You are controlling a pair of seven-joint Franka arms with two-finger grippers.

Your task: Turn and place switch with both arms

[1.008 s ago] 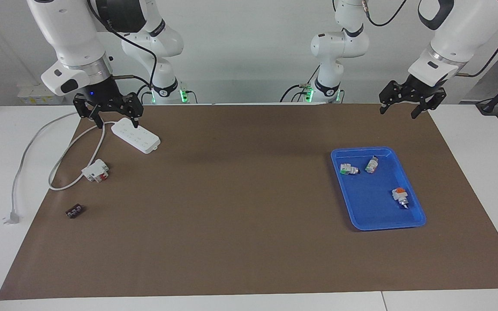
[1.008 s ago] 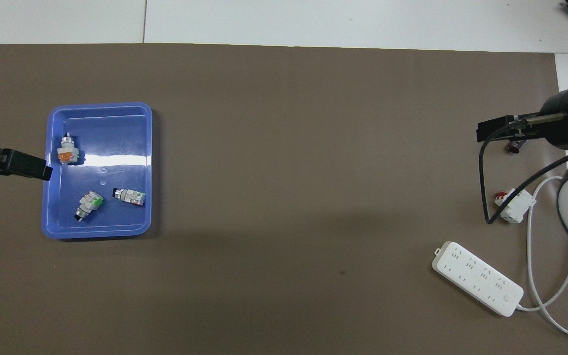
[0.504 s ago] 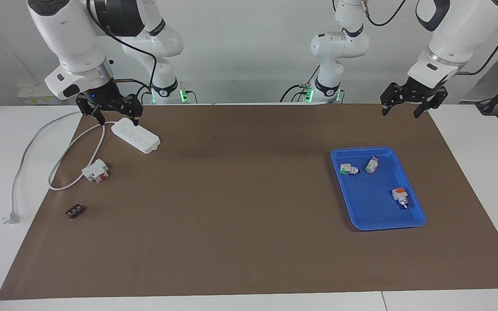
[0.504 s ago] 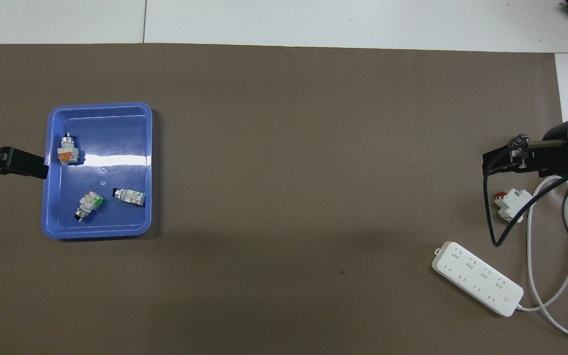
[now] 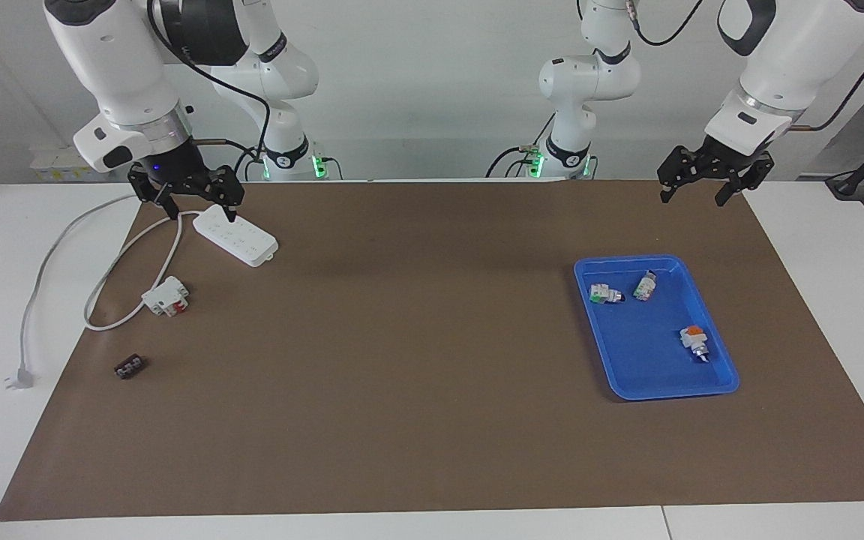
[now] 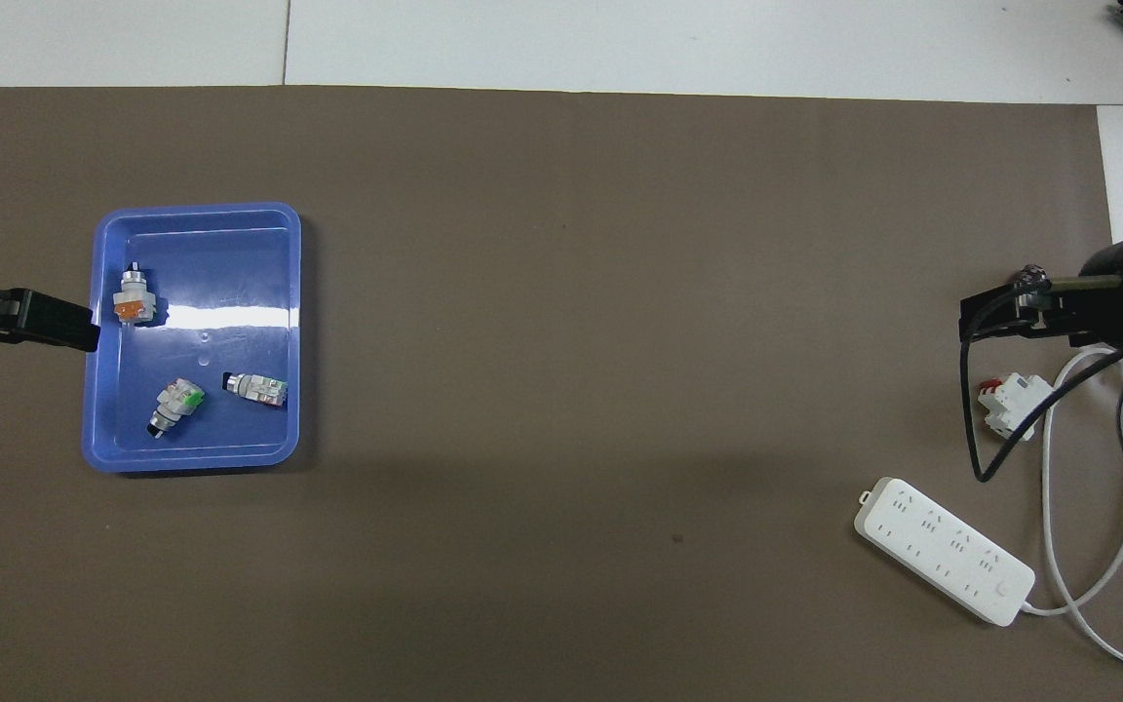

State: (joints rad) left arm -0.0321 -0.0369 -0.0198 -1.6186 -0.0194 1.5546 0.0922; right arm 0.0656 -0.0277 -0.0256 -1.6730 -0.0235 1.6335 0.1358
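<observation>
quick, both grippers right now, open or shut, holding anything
Left gripper: open, empty, up over the mat near the blue tray.
Right gripper: open, empty, over the power strip.

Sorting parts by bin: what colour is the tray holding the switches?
Blue; the tray shows best in the overhead view.

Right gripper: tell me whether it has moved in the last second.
Yes. In the overhead view the right gripper has slid toward the robots, from over the brown mat toward the white-and-red block.

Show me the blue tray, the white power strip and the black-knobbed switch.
blue tray (image 5: 717,352), facing view, rim.
white power strip (image 6: 942,549), overhead view, socket face.
black-knobbed switch (image 6: 254,387), overhead view, white body.
</observation>
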